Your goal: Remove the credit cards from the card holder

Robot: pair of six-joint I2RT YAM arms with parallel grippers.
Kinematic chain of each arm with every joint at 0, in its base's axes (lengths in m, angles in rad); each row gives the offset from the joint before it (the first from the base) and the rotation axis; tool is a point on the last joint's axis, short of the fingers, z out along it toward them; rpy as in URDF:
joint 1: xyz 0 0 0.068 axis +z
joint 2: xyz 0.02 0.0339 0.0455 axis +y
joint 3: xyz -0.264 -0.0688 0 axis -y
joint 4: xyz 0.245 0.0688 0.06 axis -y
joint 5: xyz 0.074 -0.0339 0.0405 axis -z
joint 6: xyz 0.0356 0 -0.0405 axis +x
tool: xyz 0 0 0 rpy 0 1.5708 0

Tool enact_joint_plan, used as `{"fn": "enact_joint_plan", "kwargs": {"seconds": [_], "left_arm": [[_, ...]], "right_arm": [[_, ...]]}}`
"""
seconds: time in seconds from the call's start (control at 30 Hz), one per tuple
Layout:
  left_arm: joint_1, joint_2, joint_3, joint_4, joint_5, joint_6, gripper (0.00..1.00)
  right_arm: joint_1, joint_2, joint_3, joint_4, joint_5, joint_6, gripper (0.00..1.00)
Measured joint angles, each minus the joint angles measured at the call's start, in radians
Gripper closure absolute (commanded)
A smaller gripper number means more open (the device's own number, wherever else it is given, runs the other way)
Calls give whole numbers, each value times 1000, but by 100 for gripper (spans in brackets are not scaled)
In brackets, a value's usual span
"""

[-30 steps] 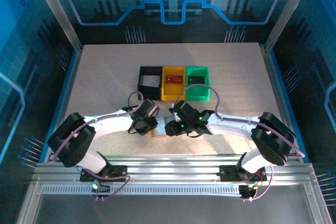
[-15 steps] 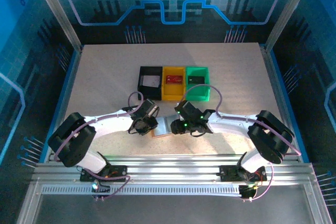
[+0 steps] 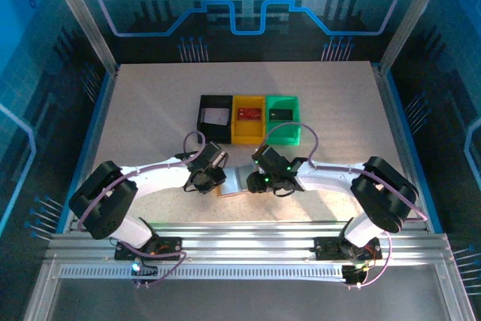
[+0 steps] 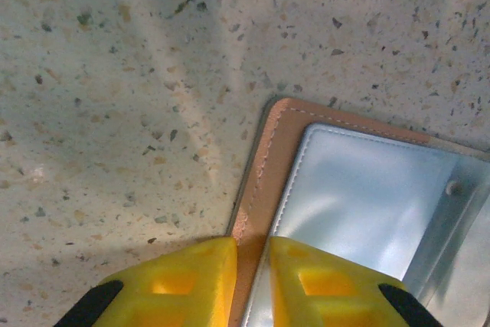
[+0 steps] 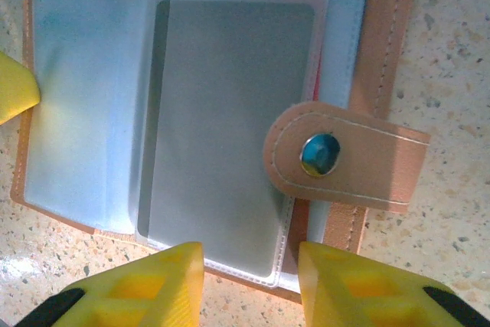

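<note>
The pinkish-tan card holder (image 3: 234, 183) lies open on the table between both arms. In the right wrist view its clear pockets hold a whitish-grey credit card (image 5: 230, 112), with a sliver of red (image 5: 317, 86) behind it, and the snap tab (image 5: 344, 155) is folded over the right side. My right gripper (image 5: 251, 269) is open, its yellow fingers either side of that card's near edge. My left gripper (image 4: 251, 281) is nearly closed with the holder's tan border (image 4: 256, 181) between its fingertips. Three more cards lie in the bins: whitish (image 3: 216, 116), red (image 3: 248, 114), black (image 3: 280, 113).
A black bin (image 3: 203, 104), a yellow bin (image 3: 237, 129) and a green bin (image 3: 294, 131) stand side by side just beyond the holder. Speckled tabletop (image 3: 150, 110) spreads out to the left, right and back. An aluminium rail (image 3: 240, 234) runs along the near edge.
My right gripper has shifted slightly over the holder and its jaws have narrowed a little. The left gripper and the holder have stayed put.
</note>
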Motion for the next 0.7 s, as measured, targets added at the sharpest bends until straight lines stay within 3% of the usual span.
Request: {"fn": "enact_joint_plan", "kwargs": {"seconds": [0.4, 0.7], "left_arm": [[-1, 0, 0, 0, 0, 0, 80], [-1, 2, 0, 0, 0, 0, 80]], "right_arm": [[0, 0, 0, 0, 4, 0, 65], [1, 5, 0, 0, 5, 7, 72]]}}
